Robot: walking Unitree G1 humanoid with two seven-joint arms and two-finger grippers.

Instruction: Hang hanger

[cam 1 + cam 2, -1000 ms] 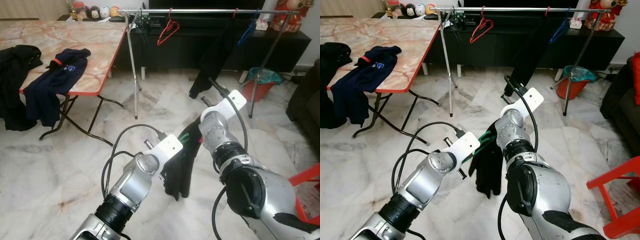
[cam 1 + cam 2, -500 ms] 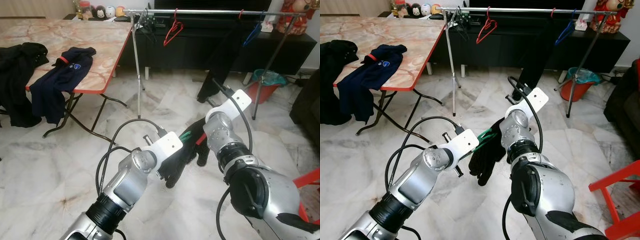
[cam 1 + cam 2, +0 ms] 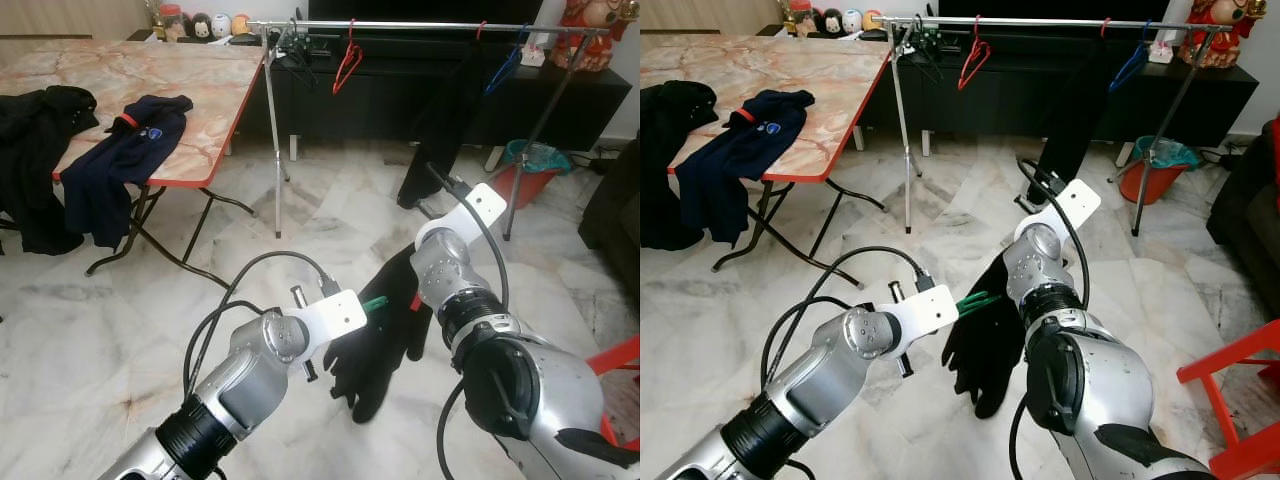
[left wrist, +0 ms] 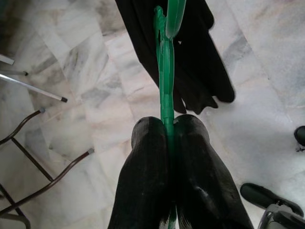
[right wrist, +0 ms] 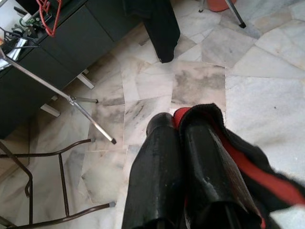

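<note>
The left gripper (image 4: 167, 131) is clamped on the green hanger (image 4: 165, 62), near centre; the right gripper (image 5: 177, 125) pinches the black garment (image 3: 380, 345). The rail (image 3: 420, 24) stands far off, and the garment is not on the hanger yet.

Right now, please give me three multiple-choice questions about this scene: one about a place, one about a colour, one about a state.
1. Where does the navy shirt lie?
A. on the table edge
B. on the rail
C. in the bucket

2. What colour is the hanger in the left gripper?
A. red
B. blue
C. green

3. What is the state of the right gripper?
A. open, holding nothing
B. shut on the black garment
C. shut on the rail

Key: 1 A, the shirt drapes over the table edge. 2 C, the left wrist view shows a green bar between the fingers. 3 B, the fingers pinch black cloth with a red trim.
</note>
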